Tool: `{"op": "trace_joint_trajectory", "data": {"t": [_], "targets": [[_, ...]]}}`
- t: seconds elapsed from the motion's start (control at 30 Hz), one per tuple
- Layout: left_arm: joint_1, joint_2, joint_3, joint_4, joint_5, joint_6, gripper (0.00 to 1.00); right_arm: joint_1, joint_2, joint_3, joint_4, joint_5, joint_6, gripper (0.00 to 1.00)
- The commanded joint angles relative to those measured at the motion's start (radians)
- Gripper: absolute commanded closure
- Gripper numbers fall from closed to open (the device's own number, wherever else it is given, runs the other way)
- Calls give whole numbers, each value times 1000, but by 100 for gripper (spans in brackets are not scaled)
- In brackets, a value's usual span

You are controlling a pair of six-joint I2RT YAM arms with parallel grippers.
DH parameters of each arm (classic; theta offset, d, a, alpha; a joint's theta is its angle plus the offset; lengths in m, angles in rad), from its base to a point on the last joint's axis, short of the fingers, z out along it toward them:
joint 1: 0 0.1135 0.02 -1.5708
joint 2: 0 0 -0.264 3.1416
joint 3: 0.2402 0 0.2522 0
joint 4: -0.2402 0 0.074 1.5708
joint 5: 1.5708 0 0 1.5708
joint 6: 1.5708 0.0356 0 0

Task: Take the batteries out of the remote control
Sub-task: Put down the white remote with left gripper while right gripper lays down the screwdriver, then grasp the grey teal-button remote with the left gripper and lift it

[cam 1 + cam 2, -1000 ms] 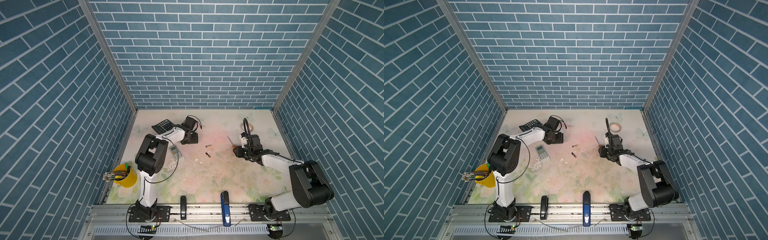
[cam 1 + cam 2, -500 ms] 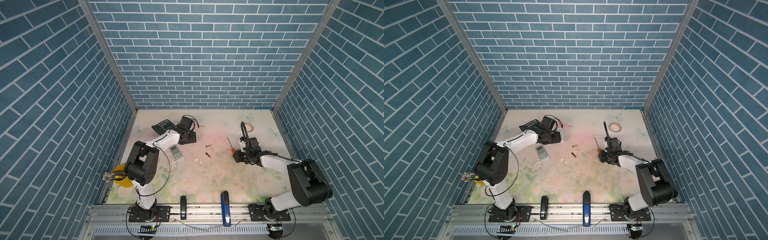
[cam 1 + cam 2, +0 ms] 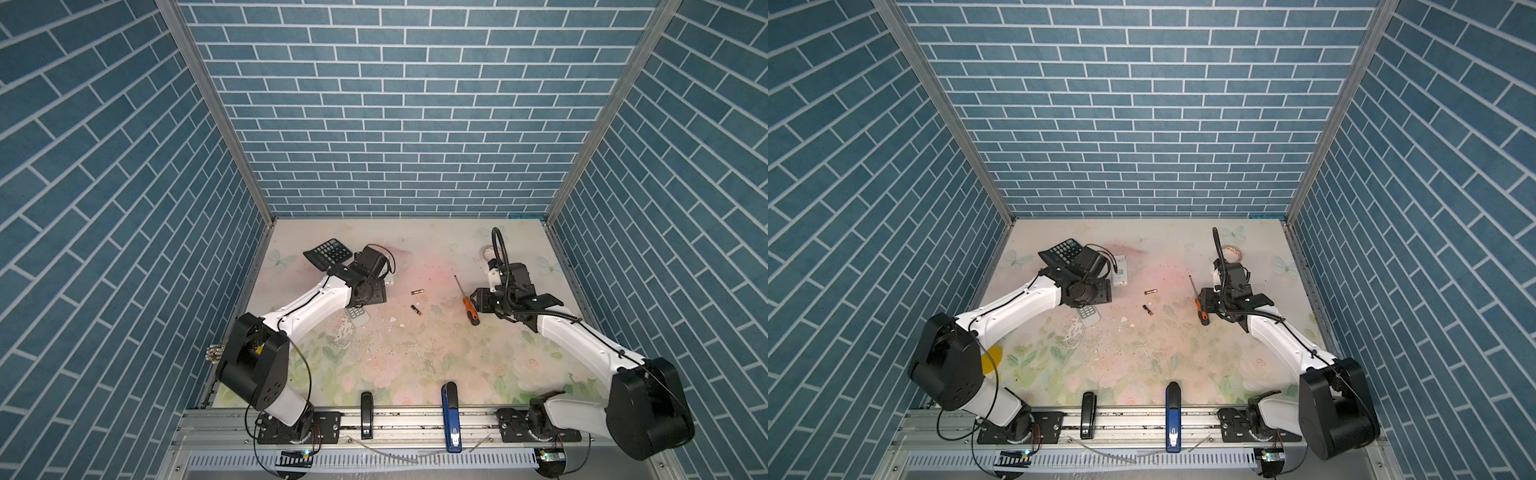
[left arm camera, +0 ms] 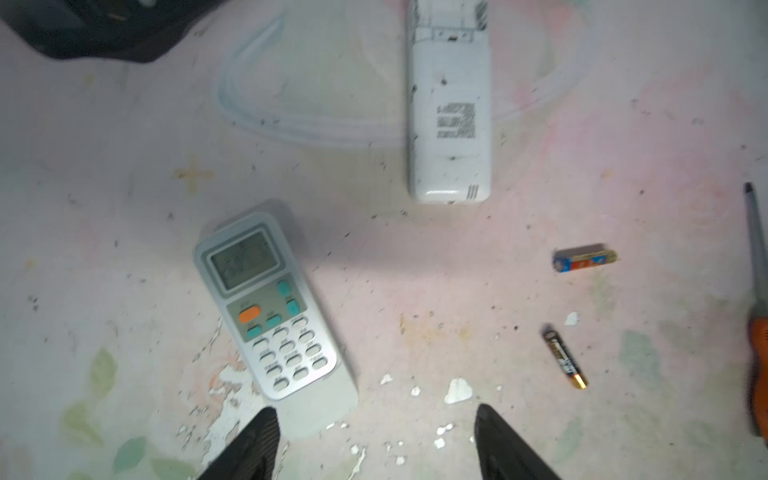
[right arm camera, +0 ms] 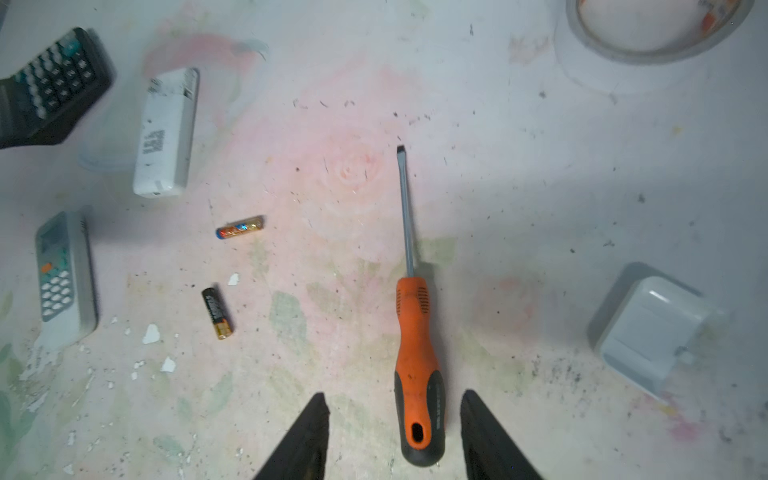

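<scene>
Left arm hides half the silver remote (image 3: 358, 314). Left gripper (image 4: 372, 409) gapes empty; right gripper (image 5: 393, 394) half open above the table, clear of the screwdriver (image 5: 417, 353) handle, not clamping. Orange battery (image 3: 417, 292) lies crosswise, black battery (image 3: 416, 310) diagonal.

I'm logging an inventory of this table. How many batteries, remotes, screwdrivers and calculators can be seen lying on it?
Batteries: 2, the blue-orange battery and the black-gold battery
Remotes: 2, the silver remote and the white remote
Screwdriver: 1
Calculator: 1
Total: 6
</scene>
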Motion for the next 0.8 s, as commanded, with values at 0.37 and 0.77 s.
{"op": "trace_joint_trajectory", "data": {"t": [0.37,0.77], "targets": [[16,71,-64,-43,-84,-165,10,4,-20,94,-91,-15,-73,48],[60,235,-16,77,-32,-167,12,4,-2,96,-86,-3,-97,48]]}}
